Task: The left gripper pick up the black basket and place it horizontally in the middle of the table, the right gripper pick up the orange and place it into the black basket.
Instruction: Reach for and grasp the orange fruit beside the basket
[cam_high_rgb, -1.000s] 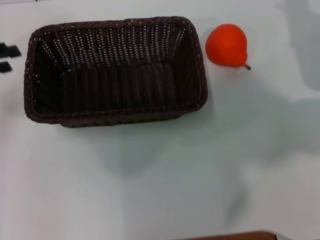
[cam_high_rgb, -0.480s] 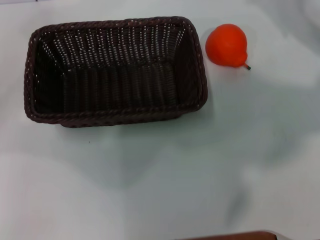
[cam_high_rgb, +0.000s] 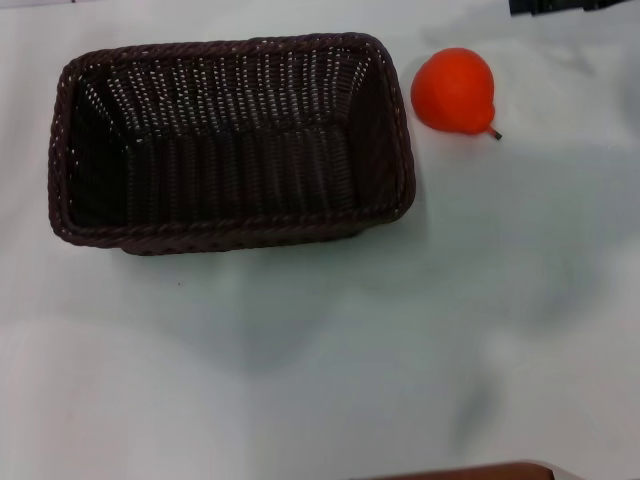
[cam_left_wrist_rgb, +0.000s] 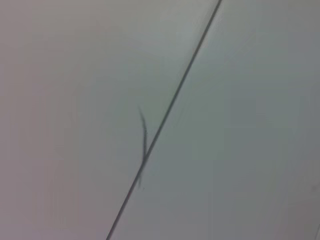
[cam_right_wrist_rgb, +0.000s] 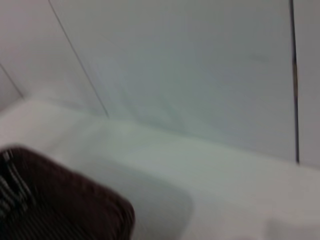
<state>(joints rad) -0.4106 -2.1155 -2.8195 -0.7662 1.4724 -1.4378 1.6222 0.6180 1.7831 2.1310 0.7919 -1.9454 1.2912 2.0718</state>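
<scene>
White table (cam_high_rgb: 330, 360) | black basket (cam_high_rgb: 230, 140) lying horizontally, well left of and nearer than right gripper (cam_high_rgb: 570, 6) entering at far edge, fingers' spread unclear | orange (cam_high_rgb: 455, 90) sitting between, outside the basket

I see the worktop (cam_high_rgb: 400, 360) as a plain white, faintly bluish surface, with a brown edge strip showing at its near side. The black basket (cam_high_rgb: 230, 140) sits flat on it, open side up and long side running across my view. The orange (cam_high_rgb: 455, 90) lies directly on the worktop just beside the basket's right end, apart from the rim, stem pointing away from the basket.
</scene>
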